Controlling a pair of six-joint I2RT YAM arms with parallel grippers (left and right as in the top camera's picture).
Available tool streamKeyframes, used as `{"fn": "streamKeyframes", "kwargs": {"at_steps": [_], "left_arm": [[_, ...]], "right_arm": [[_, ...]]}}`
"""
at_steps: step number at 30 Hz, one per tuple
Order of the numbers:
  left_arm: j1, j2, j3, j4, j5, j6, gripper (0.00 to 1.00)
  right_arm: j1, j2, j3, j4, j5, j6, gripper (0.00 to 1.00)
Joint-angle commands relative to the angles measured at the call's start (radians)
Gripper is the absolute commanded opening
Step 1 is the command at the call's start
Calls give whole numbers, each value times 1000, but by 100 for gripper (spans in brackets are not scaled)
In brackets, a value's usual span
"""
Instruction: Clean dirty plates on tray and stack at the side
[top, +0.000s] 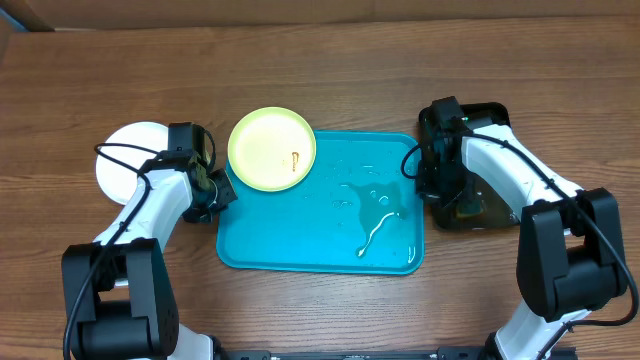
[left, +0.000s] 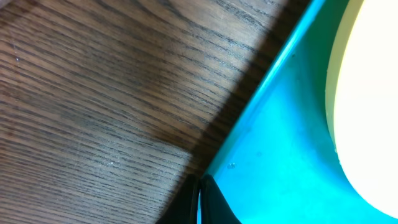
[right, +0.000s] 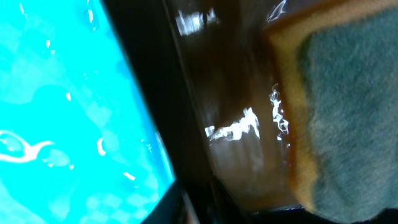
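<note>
A pale yellow-green plate (top: 272, 148) with a small brown smear lies on the far-left corner of the turquoise tray (top: 300, 250). A white plate (top: 125, 160) sits on the table to the left, partly under my left arm. My left gripper (top: 222, 192) is at the tray's left edge. In the left wrist view its fingers (left: 214, 202) are pressed together on the tray's rim (left: 261, 93), and the plate (left: 367, 93) fills the right side. My right gripper (top: 440, 188) hangs over the black basin; its dark fingertips (right: 196, 211) are blurred.
The black basin (top: 492, 112) stands right of the tray and holds brownish water (right: 236, 124) and a yellow sponge with a grey-green pad (right: 348, 106). Puddles and streaks of water (top: 375, 215) lie on the tray's right half. Bare wooden table surrounds everything.
</note>
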Motion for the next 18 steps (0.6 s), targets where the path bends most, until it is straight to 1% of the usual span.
{"fn": "streamKeyframes", "kwargs": {"at_steps": [1,7,18], "left_arm": [[10,36,-26,3,68,-25,4],[26,36,-26,13,109,-24,4],[65,36,-26,29,119,-24,4]], "right_arm": [[1,-9,-3,4,-42,8,11],[5,-9,-3,3,-122,11,11],[5,-9,-3,-7,-143,50,11]]}}
